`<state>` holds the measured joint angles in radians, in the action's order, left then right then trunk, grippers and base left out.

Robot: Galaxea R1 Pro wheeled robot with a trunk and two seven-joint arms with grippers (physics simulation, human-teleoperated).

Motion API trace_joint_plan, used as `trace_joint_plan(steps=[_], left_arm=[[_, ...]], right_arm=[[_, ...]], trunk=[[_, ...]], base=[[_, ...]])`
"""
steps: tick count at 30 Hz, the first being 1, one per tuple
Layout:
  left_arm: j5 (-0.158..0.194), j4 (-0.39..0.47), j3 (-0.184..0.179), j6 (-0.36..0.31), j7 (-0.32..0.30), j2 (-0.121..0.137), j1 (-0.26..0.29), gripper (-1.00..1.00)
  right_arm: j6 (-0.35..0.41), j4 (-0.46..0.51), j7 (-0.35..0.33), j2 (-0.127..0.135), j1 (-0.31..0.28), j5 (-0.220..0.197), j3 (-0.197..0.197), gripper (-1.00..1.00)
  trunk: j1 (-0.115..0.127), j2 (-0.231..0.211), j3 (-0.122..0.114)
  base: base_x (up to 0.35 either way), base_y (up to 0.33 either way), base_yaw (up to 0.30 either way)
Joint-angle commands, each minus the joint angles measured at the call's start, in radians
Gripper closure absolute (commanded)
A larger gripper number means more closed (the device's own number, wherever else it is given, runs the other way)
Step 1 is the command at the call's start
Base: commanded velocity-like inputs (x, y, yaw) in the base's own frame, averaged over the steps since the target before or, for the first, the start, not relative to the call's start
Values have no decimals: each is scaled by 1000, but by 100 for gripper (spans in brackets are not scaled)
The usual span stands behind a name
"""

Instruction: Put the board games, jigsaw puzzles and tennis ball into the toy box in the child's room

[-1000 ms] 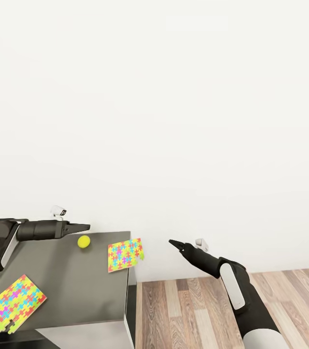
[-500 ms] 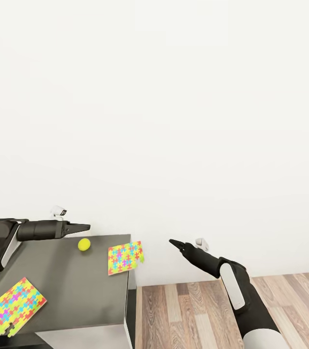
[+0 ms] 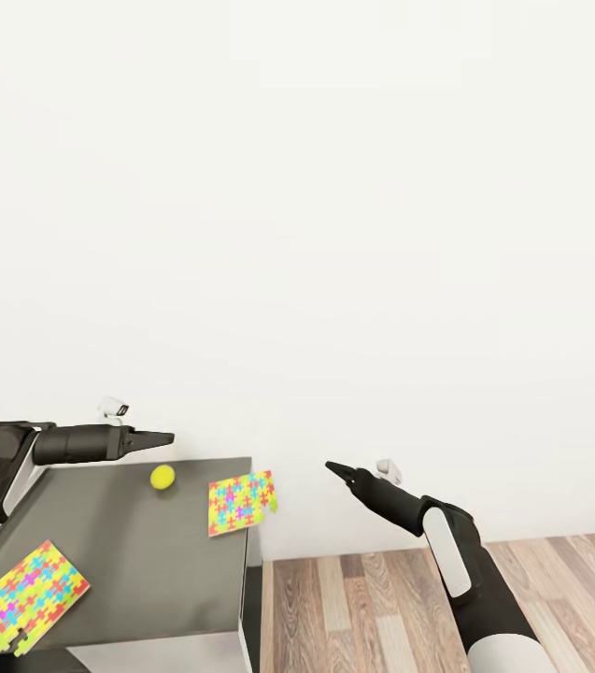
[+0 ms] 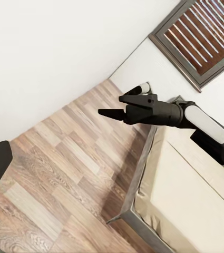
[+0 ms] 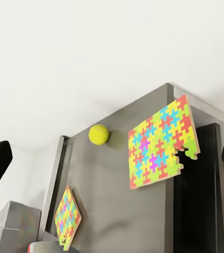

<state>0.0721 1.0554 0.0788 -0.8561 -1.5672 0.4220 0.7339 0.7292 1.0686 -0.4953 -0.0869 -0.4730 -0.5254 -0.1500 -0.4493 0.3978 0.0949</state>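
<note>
Tennis ball (image 3: pixel 162 478) and both jigsaw puzzles (image 3: pixel 240 500) lie loose on the table (image 3: pixel 138 551), one puzzle overhanging its corner; left gripper (image 3: pixel 164 437) and right gripper (image 3: pixel 332 465) look open, empty, poised for approach.

A home bedroom — cream bed (image 4: pixel 191 195), wood-plank floor (image 3: pixel 381 598), toy puzzles (image 3: pixel 239 500) on a table (image 3: pixel 138 542).

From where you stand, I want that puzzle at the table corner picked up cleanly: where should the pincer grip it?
Grip the jigsaw puzzle by its overhanging edge, coming from the open floor side. It lies flat and thin on the table, with its notched corner sticking out past the edge, so probably only there can fingers close above and below.
</note>
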Motion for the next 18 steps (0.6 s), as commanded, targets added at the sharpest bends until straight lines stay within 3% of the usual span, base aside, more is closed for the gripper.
trace_joint_plan(steps=[1, 18], left_arm=[[0, 0, 0, -11, -4, 0, 1, -100], [-5, 0, -3, -12, -4, -5, 1, -100]], right_arm=[[8, 0, -3, -1, -1, -1, -4, -100], [7, -1, -2, 1, -1, -9, -5, -100]], trunk=[[-1, 2, 1], [-1, 2, -1]], base=[[0, 0, 0], [0, 0, 0]])
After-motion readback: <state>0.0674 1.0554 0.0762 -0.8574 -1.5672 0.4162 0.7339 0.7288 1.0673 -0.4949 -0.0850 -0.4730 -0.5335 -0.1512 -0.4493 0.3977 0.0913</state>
